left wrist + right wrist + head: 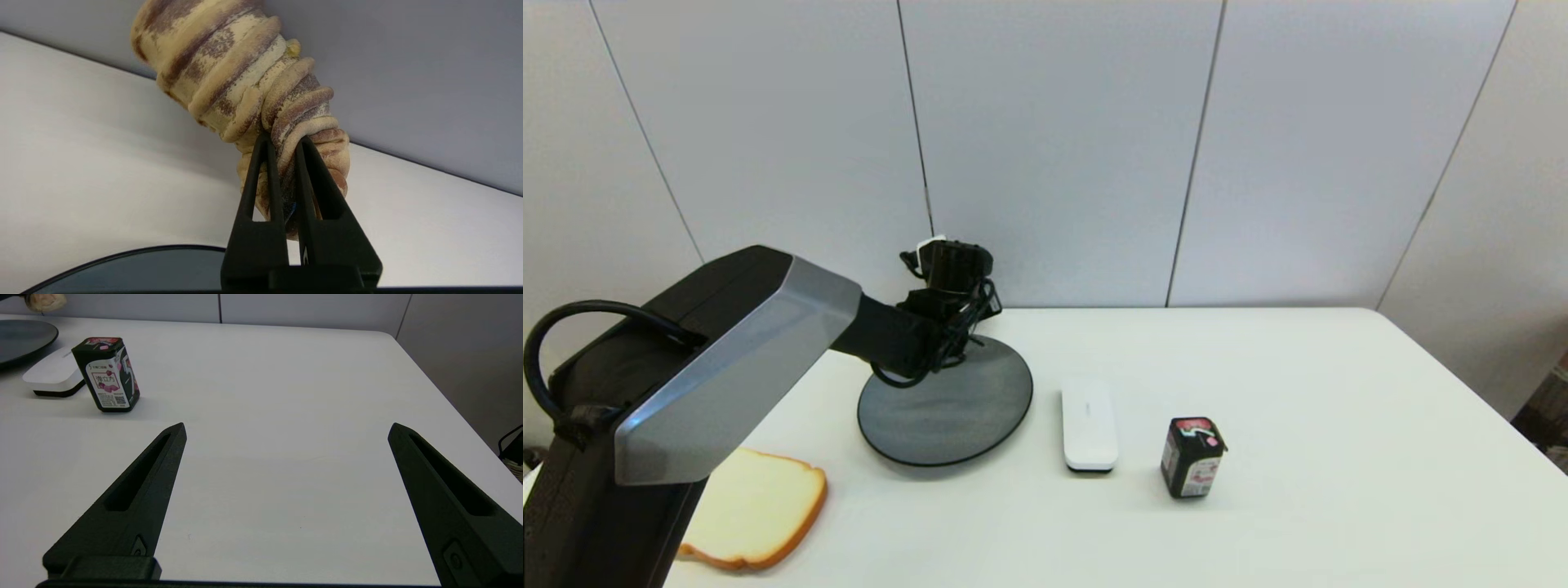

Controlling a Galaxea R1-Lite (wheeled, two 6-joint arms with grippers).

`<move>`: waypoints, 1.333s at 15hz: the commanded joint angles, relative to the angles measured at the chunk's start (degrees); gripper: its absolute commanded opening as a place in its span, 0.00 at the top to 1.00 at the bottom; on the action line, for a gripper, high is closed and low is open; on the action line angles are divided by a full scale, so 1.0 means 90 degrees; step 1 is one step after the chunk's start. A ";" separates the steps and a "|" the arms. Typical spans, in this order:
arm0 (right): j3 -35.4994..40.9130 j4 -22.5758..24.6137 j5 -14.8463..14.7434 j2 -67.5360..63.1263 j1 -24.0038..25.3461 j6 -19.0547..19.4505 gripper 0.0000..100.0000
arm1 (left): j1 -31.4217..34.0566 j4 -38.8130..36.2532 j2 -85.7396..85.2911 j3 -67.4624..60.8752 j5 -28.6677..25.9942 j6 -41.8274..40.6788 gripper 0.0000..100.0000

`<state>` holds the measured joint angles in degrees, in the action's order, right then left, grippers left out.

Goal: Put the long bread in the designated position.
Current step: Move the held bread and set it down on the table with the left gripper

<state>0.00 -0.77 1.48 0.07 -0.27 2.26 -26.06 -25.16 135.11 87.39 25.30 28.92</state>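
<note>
The long bread (245,90) hangs in the air over the far rim of the grey plate (947,408), clenched in the left pincer (282,143). The white counter (1298,392) carries that plate as its biggest item. Nearer the robot than the plate, on its left, lies a toast slice (756,510); just right of the plate lies a white remote (1088,425), and right of that stands a small dark box (1192,457). The right pincer (286,428) hovers released over bare counter well right of the plate.

The pincer bites the loaf close to one end, so most of the bread juts beyond the tips. That off-centre, squashing hold could let the loaf swing or slip out, dropping onto bare counter.
</note>
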 commanded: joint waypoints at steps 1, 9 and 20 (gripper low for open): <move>0.0000 -0.0003 0.0002 -0.0008 0.0001 0.0003 0.00 | -0.0014 0.0110 -0.0325 -0.0052 0.0187 0.0059 1.00; 0.0000 -0.0003 0.0002 -0.0008 0.0001 0.0003 0.00 | -0.0170 0.0061 -0.0451 -0.0238 0.0637 0.0615 1.00; 0.0000 -0.0003 0.0002 -0.0008 0.0001 0.0003 0.00 | -0.0317 0.0071 0.0203 0.0319 0.1203 0.1465 1.00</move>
<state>0.00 -0.77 1.49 0.07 -0.27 2.23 -28.81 -24.50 135.97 90.13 35.36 41.31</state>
